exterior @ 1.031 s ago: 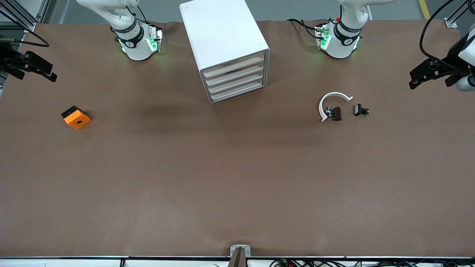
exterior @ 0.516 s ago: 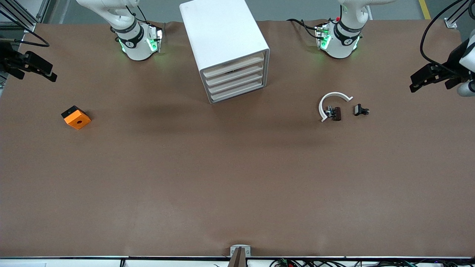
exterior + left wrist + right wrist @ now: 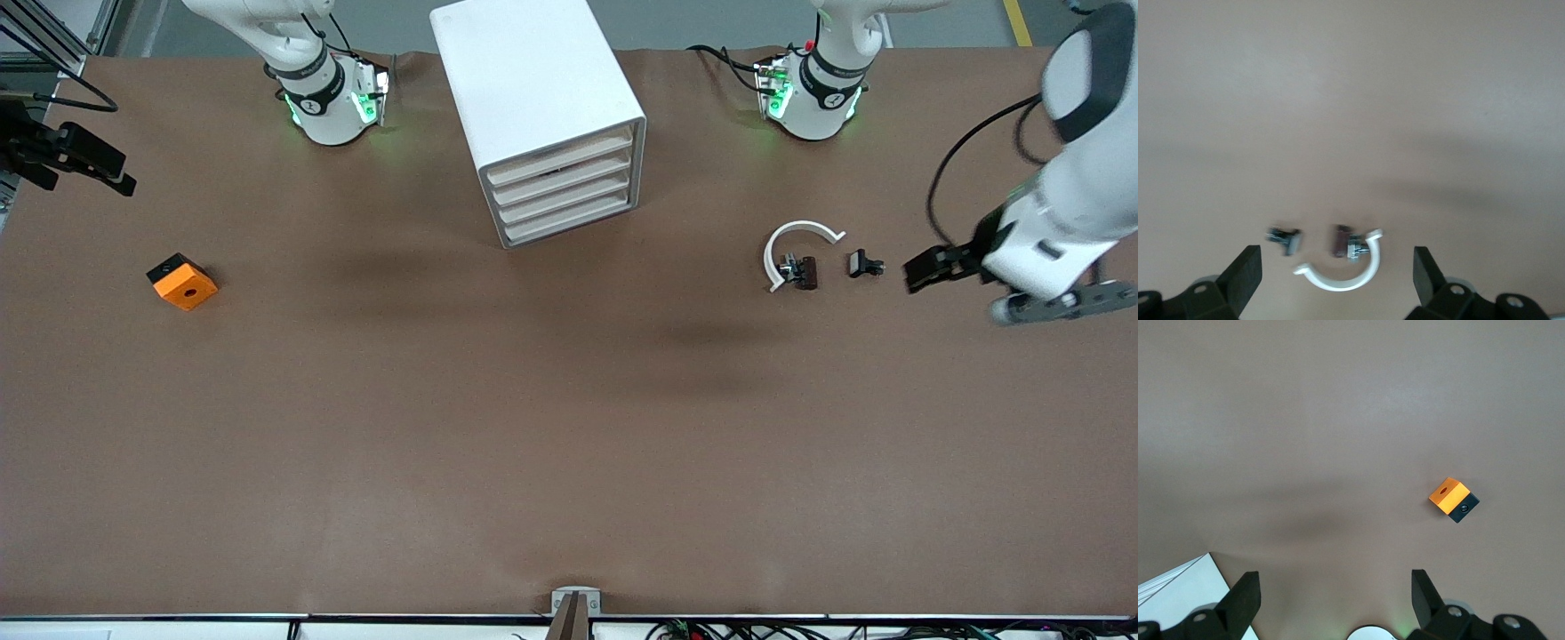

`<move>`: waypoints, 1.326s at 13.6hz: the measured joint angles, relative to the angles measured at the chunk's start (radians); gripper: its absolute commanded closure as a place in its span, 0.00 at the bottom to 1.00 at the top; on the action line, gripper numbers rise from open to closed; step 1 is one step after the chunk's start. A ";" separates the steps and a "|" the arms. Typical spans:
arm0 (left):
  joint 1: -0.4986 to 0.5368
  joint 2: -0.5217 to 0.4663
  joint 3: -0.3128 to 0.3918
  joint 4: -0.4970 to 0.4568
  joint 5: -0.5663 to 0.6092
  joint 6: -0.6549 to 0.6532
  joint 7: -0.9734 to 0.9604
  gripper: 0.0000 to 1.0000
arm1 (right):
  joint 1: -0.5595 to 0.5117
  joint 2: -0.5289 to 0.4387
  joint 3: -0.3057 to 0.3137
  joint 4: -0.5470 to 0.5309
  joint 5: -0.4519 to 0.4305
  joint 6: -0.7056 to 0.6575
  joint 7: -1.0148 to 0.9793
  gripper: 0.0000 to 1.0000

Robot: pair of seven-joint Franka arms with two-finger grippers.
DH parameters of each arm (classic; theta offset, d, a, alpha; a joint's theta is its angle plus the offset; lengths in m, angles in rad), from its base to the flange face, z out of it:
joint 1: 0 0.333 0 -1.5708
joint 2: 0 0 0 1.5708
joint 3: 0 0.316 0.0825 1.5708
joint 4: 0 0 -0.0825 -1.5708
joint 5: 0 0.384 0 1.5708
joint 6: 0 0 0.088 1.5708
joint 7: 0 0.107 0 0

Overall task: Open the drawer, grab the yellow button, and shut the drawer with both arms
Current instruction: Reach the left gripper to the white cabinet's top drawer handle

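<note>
The white drawer cabinet (image 3: 538,98) stands at the back middle of the table, and all of its drawers (image 3: 564,191) are shut. The button is hidden from every view. My left gripper (image 3: 920,269) is open and empty over the table at the left arm's end, beside a small black part (image 3: 864,264). In the left wrist view its fingers (image 3: 1245,273) frame that part (image 3: 1285,239) and a white C-shaped clip (image 3: 1338,279). My right gripper (image 3: 116,178) is open and empty at the right arm's end; it also shows in the right wrist view (image 3: 1335,600).
An orange square block with a hole (image 3: 182,282) lies near the right arm's end and shows in the right wrist view (image 3: 1453,499). The white clip (image 3: 796,236) curves round a dark brown part (image 3: 805,272). A cabinet corner (image 3: 1178,587) shows in the right wrist view.
My left arm has swung in from the table's edge toward the small parts, and its gripper has come down closer to the black part. The right arm has not moved.
</note>
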 measured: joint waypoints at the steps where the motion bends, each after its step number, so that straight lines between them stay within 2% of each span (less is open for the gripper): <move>1: -0.019 0.035 -0.026 -0.010 0.000 0.029 -0.094 0.00 | 0.000 0.001 0.001 0.000 0.000 0.001 0.000 0.00; 6: -0.135 0.202 -0.054 0.014 -0.016 0.114 -0.478 0.00 | 0.004 0.008 0.009 0.013 0.000 0.005 0.000 0.00; 10: -0.232 0.323 -0.055 0.093 -0.136 0.115 -0.830 0.00 | 0.021 0.020 0.013 0.019 0.001 0.025 0.014 0.00; 13: -0.285 0.398 -0.055 0.131 -0.269 0.114 -1.124 0.00 | 0.059 0.034 0.015 0.020 0.000 0.046 0.089 0.00; 18: -0.297 0.485 -0.057 0.135 -0.554 0.088 -1.509 0.00 | 0.126 0.053 0.017 0.020 0.006 0.055 0.136 0.00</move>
